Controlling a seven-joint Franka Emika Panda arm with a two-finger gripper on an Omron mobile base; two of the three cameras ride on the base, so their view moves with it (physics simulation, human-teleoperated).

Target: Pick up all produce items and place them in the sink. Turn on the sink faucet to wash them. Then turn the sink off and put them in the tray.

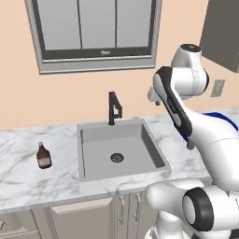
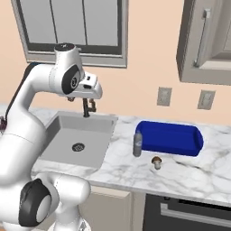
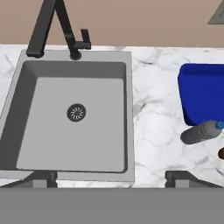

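A small brown-capped mushroom (image 2: 156, 162) stands on the marble counter in front of the blue tray (image 2: 169, 137), well right of the sink (image 2: 106, 135). In the hand view its brown edge (image 3: 222, 153) just shows at the right border, below the tray (image 3: 203, 94). The grey sink (image 3: 129, 109) holds nothing but its round drain (image 3: 76, 113). The black faucet (image 1: 113, 108) (image 3: 52, 26) stands at the basin's back rim. My gripper (image 3: 111, 177) hangs high over the sink's right side, looking down, open, with nothing between its fingers.
A grey bottle (image 2: 137, 143) (image 3: 201, 131) stands at the tray's left end, close to the mushroom. A dark brown glass bottle (image 1: 44, 155) stands on the counter left of the sink. A window is above the faucet, and wall cabinets hang at upper right.
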